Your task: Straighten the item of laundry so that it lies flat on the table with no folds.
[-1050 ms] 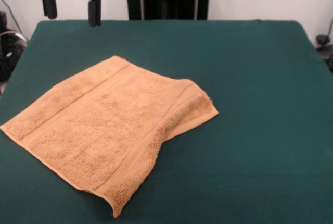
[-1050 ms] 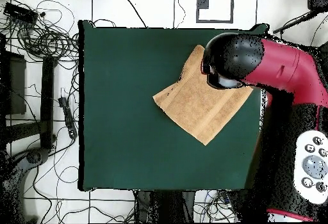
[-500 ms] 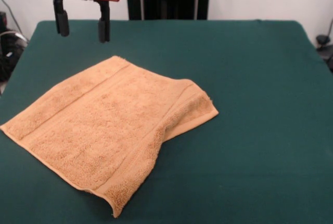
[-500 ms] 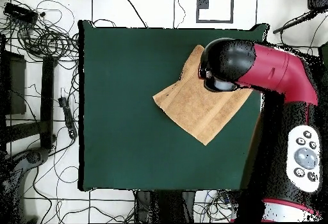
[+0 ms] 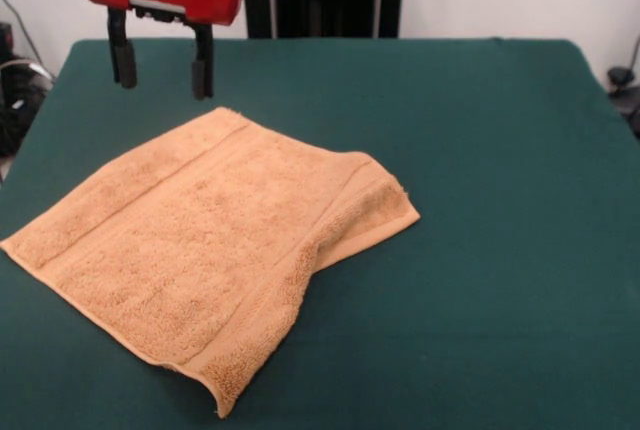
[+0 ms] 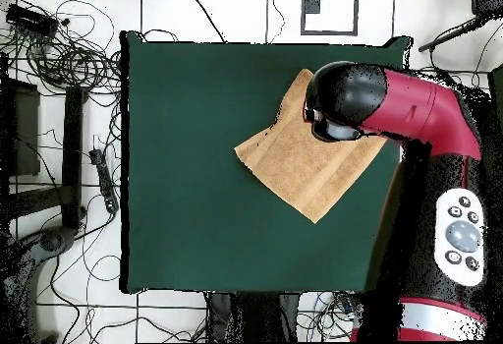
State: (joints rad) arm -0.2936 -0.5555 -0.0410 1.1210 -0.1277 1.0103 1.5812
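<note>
The soft, limp terry towel (image 5: pixel 205 250) lies left of centre on the green table (image 5: pixel 500 200), its right edge seemingly folded under; that doubled corner suits pinching. The gripper (image 5: pixel 160 65) hangs empty, fingers spread, upper left.

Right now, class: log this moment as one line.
tool: open, above table | golden-orange terry towel: one side folded under | dark green felt table

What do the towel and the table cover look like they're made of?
Towel: golden-orange terry cloth, seemingly; looped fuzzy pile, with flat woven bands near two edges. Table: dark green matte covering, felt-like, without sheen or visible weave; the exact fabric is uncertain.
</note>
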